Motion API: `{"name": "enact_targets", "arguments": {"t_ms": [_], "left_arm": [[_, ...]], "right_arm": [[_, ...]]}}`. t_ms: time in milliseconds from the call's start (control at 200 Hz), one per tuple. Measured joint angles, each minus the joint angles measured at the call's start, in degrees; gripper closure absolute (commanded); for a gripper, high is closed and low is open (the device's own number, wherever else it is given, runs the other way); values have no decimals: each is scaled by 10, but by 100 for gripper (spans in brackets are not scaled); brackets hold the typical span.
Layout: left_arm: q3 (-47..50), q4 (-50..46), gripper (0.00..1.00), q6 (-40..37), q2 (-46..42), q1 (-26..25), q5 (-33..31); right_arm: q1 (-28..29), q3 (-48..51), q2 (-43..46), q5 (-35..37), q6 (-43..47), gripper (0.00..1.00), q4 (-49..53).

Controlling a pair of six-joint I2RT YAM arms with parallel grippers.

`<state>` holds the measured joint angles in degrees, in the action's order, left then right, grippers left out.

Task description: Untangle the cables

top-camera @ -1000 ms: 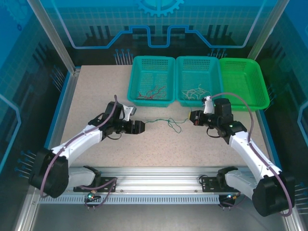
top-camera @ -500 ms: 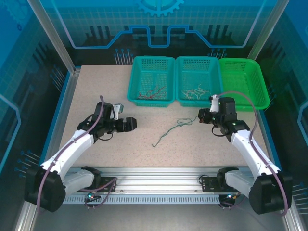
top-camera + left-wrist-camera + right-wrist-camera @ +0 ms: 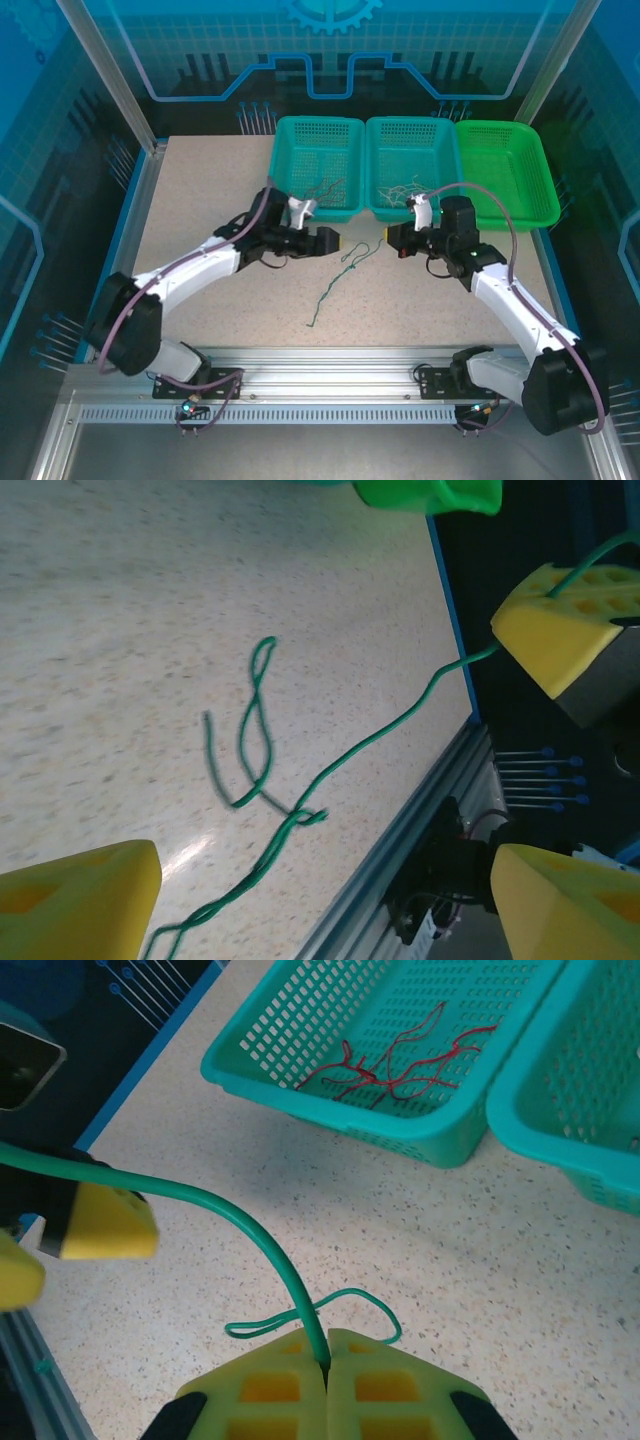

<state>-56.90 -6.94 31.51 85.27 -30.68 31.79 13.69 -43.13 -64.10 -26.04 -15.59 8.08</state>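
Note:
A dark green cable (image 3: 330, 290) trails loosely across the table from my right gripper (image 3: 386, 238) down towards the front. The right gripper (image 3: 326, 1365) is shut on one end of this cable (image 3: 250, 1225). My left gripper (image 3: 338, 241) hovers just left of the right one, its yellow fingers wide apart. In the left wrist view the left gripper (image 3: 330, 910) stands open above the twisted green cable (image 3: 255, 740), which runs under the gap. Red cables (image 3: 400, 1065) lie in the left teal basket (image 3: 290, 140). Whitish cables (image 3: 405, 190) lie in the middle teal basket (image 3: 410, 125).
A bright green basket (image 3: 520, 170) stands at the back right beside the two teal ones. The aluminium rail (image 3: 330, 360) runs along the table's front edge. Blue edging borders the table's left side (image 3: 135, 215).
The cable, taut between both grippers a second ago, now hangs from the right gripper alone. The left gripper let go, pulled back left, then swung right, close to the right gripper.

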Motion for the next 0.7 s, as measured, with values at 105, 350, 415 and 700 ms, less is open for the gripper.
{"name": "enact_targets", "arguments": {"t_ms": [105, 350, 415, 700], "left_arm": [[-41, -19, 15, -26, 49, -19, -14], [-61, -40, 52, -47, 128, -21, -39], [-63, -39, 63, -47, 138, -21, -42], [-68, -47, 100, -49, 144, -21, -76]], "right_arm": [[3, -7, -7, -7, -3, 100, -3], [6, -16, -12, -13, -13, 100, -7], [6, -16, -12, -13, -16, 100, -7], [4, -16, -14, -12, -30, 100, -7]]}}
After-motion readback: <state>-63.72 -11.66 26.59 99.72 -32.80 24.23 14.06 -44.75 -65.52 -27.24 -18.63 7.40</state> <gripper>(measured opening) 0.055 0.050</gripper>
